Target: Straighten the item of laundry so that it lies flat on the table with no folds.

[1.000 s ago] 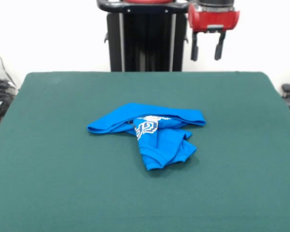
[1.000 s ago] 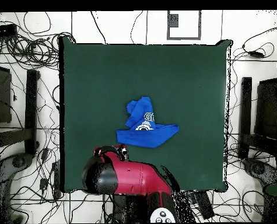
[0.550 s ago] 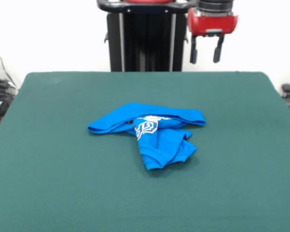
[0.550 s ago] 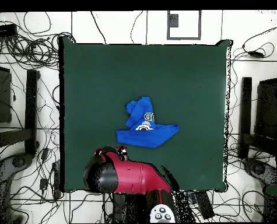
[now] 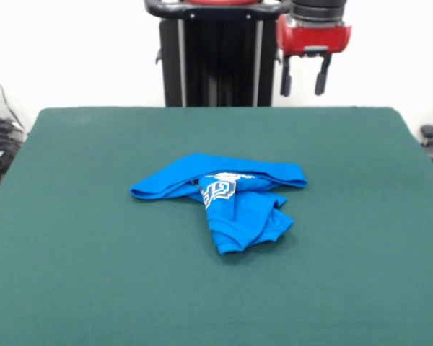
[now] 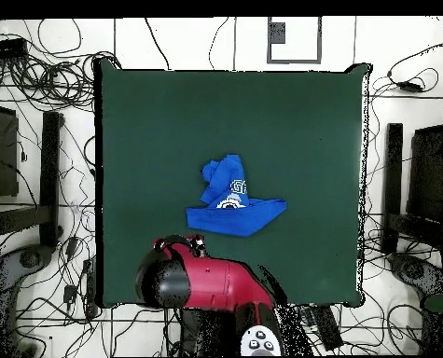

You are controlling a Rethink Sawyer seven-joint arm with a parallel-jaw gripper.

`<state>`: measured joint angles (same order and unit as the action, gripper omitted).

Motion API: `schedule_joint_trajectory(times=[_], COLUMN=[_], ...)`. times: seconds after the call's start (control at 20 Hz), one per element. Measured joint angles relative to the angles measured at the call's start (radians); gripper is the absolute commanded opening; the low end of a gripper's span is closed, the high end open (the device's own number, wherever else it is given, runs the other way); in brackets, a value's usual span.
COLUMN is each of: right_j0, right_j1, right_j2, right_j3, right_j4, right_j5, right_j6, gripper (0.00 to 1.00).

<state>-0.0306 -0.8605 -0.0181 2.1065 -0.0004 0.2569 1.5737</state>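
Note:
The item of laundry [image 5: 227, 196] is a small bright blue garment with white lettering, bunched and folded over itself near the middle of the dark green table [image 5: 79, 259]. From overhead the item of laundry [image 6: 232, 200] lies a little toward the robot's side of the table [image 6: 290, 121]. My gripper [image 5: 302, 76] hangs high above the table's far edge, well clear of the cloth, open with nothing between its two black fingers. In the overhead view the red arm [image 6: 206, 284] covers the gripper.
A black pedestal [image 5: 213, 54] stands behind the table's far edge. Cables [image 6: 38, 65] and dark stands [image 6: 407, 186] surround the table on the floor.
The gripper has drifted slightly left and downward in the front view. The cloth has not moved.

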Motion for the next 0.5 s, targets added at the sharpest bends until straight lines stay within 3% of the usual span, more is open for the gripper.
schedule_joint_trajectory(times=[0.5], right_j0=[0.025], right_j1=[0.000], right_j2=[-0.054], right_j3=[-0.001], right_j4=[0.012], right_j5=[0.000], right_j6=[0.001], gripper=[1.00])
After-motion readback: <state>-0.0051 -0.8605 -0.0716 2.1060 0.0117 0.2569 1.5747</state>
